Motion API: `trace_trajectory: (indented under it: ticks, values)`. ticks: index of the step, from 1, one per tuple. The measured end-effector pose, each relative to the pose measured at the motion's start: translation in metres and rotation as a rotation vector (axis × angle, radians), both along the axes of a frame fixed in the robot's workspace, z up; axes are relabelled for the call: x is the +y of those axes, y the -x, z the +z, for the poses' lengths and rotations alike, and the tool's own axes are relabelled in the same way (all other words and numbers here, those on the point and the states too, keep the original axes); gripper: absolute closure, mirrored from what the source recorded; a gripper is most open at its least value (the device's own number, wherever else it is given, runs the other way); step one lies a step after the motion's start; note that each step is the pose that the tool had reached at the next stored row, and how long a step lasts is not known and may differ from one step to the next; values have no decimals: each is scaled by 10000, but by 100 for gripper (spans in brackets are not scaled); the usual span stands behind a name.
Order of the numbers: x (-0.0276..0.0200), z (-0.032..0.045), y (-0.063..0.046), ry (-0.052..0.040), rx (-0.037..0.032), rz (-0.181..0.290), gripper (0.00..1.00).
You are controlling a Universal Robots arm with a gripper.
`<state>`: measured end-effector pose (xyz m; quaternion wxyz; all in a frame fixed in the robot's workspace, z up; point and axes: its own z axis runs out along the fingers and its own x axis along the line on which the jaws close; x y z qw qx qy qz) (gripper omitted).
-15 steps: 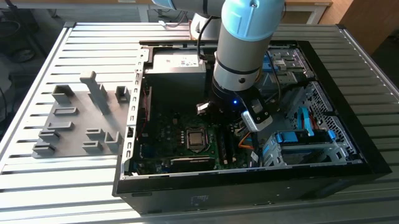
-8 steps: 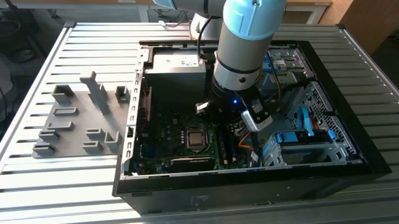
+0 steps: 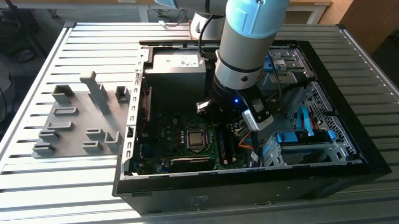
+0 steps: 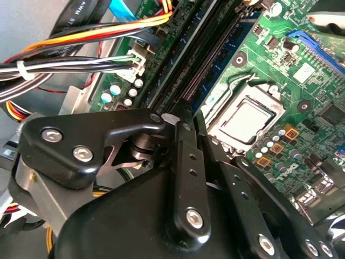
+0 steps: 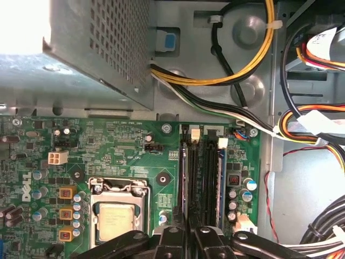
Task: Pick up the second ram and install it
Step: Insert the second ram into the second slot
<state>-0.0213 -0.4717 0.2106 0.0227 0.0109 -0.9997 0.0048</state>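
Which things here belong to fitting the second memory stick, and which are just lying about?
Job in hand:
- gripper
- memory stick, right by the gripper
- memory slots

Lying about:
- grey holder block
- processor
- yellow cables

**Obscured and cropped items**

In the exterior view, the arm (image 3: 246, 46) covers the upper right part of the motherboard (image 3: 168, 140) and is cut off by the upper edge. In both wrist views, the gripper (image 5: 188, 237) linkage masks the lower ends of the memory slots (image 5: 202, 178); whether a ram sits between the fingertips cannot be told. The processor socket (image 5: 116, 218) is cropped.
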Motion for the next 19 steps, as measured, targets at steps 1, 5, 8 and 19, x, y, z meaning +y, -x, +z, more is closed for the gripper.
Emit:
trace_trajectory:
  ticks: [1,5,8,19]
  values:
    - [0,1,-9,2,7,-11,86]
    - [0,1,-11,2,8,-27,86]
    - [0,3,-12,2,8,-27,86]
    - [0,51,-16,6,23,-28,86]
